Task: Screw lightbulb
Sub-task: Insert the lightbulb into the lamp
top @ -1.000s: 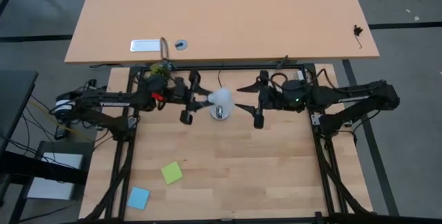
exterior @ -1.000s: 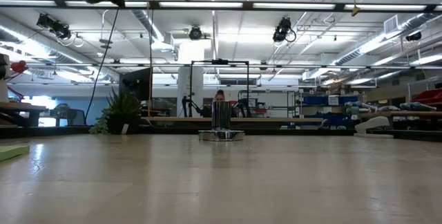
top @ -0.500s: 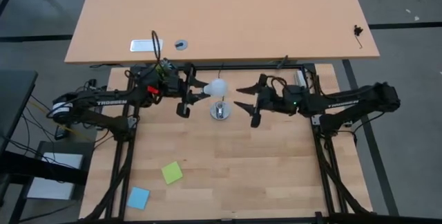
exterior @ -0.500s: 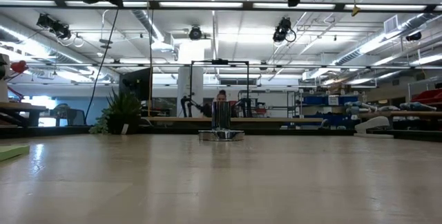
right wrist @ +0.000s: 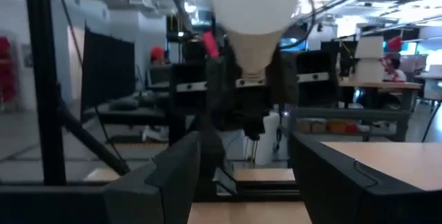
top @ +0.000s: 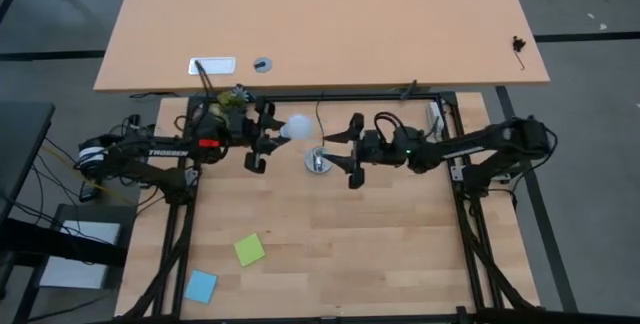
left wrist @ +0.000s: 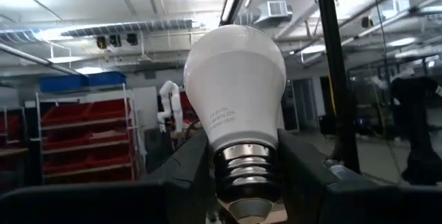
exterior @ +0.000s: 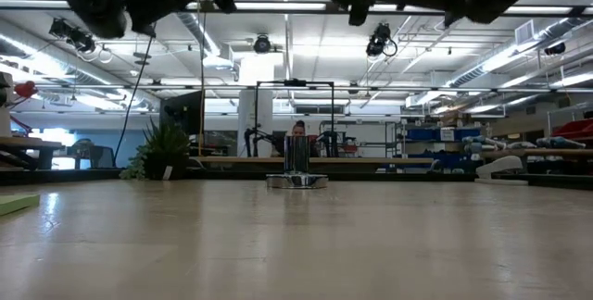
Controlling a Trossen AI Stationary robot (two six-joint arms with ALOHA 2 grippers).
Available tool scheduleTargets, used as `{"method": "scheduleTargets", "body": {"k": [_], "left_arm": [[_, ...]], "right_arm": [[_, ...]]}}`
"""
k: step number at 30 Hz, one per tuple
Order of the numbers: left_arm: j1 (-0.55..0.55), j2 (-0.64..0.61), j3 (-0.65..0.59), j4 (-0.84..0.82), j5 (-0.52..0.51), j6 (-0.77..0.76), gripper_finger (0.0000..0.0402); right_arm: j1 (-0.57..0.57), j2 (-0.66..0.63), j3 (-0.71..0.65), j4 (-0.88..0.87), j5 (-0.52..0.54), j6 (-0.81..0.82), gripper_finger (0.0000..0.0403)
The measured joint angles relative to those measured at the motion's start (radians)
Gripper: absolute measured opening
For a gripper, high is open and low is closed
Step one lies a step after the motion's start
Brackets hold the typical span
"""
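- Wooden table (top: 330,224) carries the rig; a larger desk (top: 330,24) lies on its far side, and the low view looks across into a workshop hall.
- Left arm (top: 150,149) reaches from the left, raised off the table.
- Right arm (top: 480,149) reaches from the right, also raised.
- Left gripper (top: 262,139) is clamped on the bulb (top: 295,127): in the left wrist view its fingers (left wrist: 186,175) press both sides of the metal screw base, with the white globe (left wrist: 235,79) clear beyond the tips.
- Right gripper (top: 345,151) is spread wide and empty, facing the bulb across a gap.
- Bulb hangs in the air, just left of and beyond the socket (top: 318,161).
- Socket sits on the table between the grippers, upright in the low view (exterior: 296,175).
- Green note (top: 249,250) and blue note (top: 200,286) lie near the front left.
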Motion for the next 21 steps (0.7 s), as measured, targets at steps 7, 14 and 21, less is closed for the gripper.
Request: {"method": "scheduleTargets", "body": {"k": [7, 14, 21], "left_arm": [[0.002, 0.013, -0.105, 0.147, -0.034, -0.004, 0.0129], [0.001, 0.067, -0.179, 0.295, -0.031, -0.008, 0.0129], [-0.013, 0.073, -0.196, 0.307, -0.034, -0.015, 0.0129]], "right_arm": [[-0.019, 0.181, 0.068, 0.205, -0.005, 0.047, 0.0228], [-0.026, 0.295, 0.217, 0.205, -0.139, 0.108, 0.023], [-0.039, 0.283, 0.232, 0.189, -0.114, 0.107, 0.026]]}}
